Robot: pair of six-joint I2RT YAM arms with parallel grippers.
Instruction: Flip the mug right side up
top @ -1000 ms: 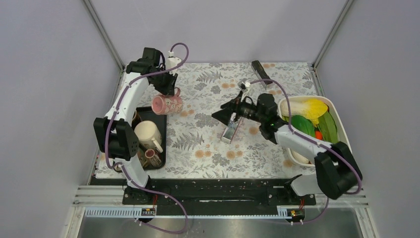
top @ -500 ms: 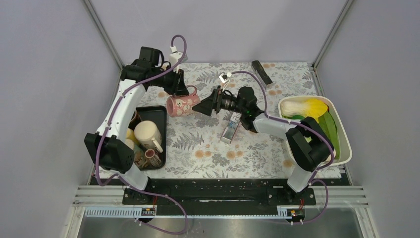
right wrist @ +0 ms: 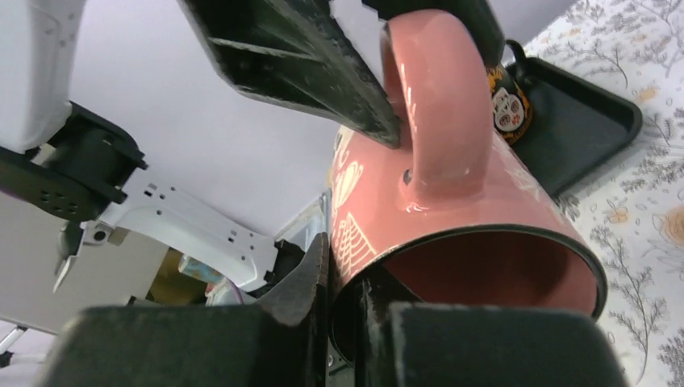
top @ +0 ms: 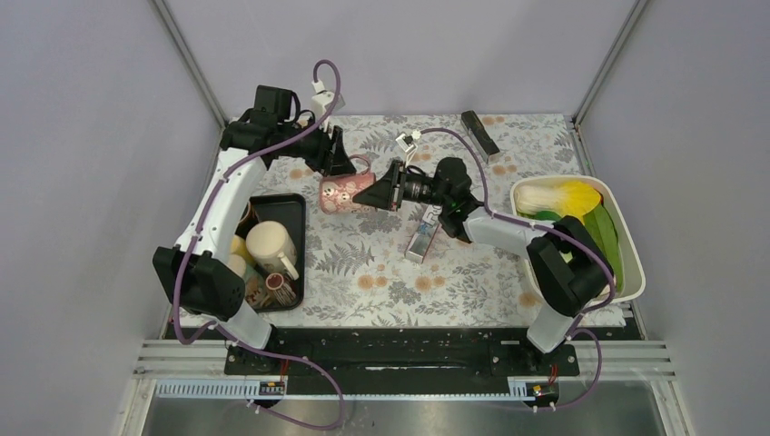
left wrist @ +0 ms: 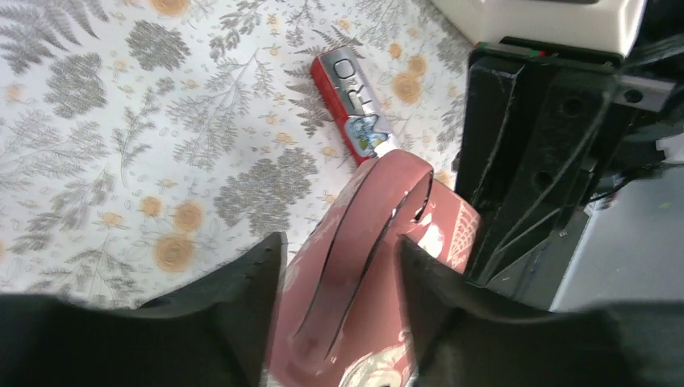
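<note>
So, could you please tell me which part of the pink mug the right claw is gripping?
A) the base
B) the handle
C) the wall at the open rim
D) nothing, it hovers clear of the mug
C: in the right wrist view the right claw is shut over the wall of the pink mug at its open mouth, one finger inside and one outside, while the handle sits between the fingers of the left claw.

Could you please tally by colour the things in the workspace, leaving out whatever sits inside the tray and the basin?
Black: 2, tray and bar
Pink: 1, mug
White: 1, basin
Red: 1, tube
Total: 5
</note>
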